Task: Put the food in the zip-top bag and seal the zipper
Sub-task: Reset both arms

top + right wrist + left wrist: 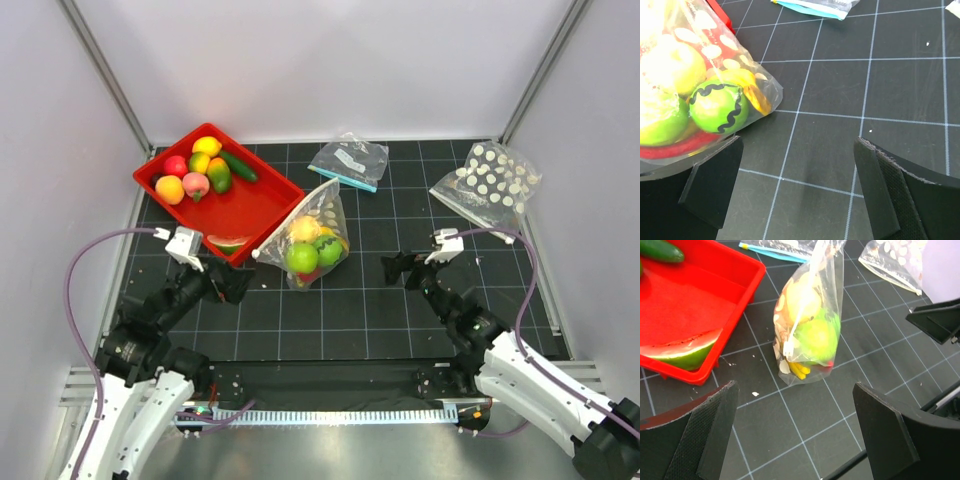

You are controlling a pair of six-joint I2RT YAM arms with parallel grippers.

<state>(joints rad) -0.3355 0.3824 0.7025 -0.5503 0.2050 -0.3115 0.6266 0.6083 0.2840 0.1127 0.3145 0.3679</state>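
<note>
Both arms were raised, reaching inward at frame centre. The left gripper and right gripper were spread wide and empty (flanking, not touching). The clear white-dotted zip-top bag stood between them with glossy toy food inside.

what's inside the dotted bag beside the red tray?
Through the zip-top bag: green round fruits, a pale yellow fruit, a banana tip, a red piece at the bottom. Anything behind them is hidden.

so the zip-top bag is standing on the gridded mat, bulging with food; a green round fruit with a black squiggle is pressing against its clear wall; the right gripper is hanging just right of the bag, fingers spread wide, gripping nothing; a teal-strip bag is peeking in beyond the bag
</note>
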